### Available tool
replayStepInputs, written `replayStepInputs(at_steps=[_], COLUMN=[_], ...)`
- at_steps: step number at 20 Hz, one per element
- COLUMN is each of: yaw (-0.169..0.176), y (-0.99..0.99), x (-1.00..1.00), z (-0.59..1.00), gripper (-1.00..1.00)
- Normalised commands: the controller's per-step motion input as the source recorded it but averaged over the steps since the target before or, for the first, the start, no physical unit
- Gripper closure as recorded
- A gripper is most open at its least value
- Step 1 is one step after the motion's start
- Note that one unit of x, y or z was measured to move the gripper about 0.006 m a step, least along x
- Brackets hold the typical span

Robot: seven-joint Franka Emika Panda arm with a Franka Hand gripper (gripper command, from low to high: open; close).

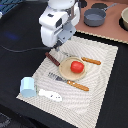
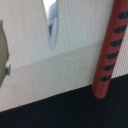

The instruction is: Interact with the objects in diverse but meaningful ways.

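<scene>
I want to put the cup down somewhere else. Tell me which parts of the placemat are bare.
Bare placemat lies on the exterior view's right, past the plate holding the tomato, and in the near corner beyond the fork. It is crowded around the plate, and at the left corner, where the blue cup and white piece sit close together.
</scene>
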Motion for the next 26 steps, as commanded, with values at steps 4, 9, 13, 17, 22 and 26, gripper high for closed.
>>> replayStepInputs(at_steps=[4,9,13,17,22,26], yaw=[-0.041,-0.027,-0.007,-0.001,0.0,0.007], y=[-0.18,-0.06,-0.01,-0.02,0.0,0.0], x=[-0.32,-0.22,-0.2,-0.24,-0.09,-0.07], z=[-0.64,-0.67,-0.63,-0.5,-0.24,-0.19], gripper=[-1.0,-1.0,1.0,1.0,1.0,1.0])
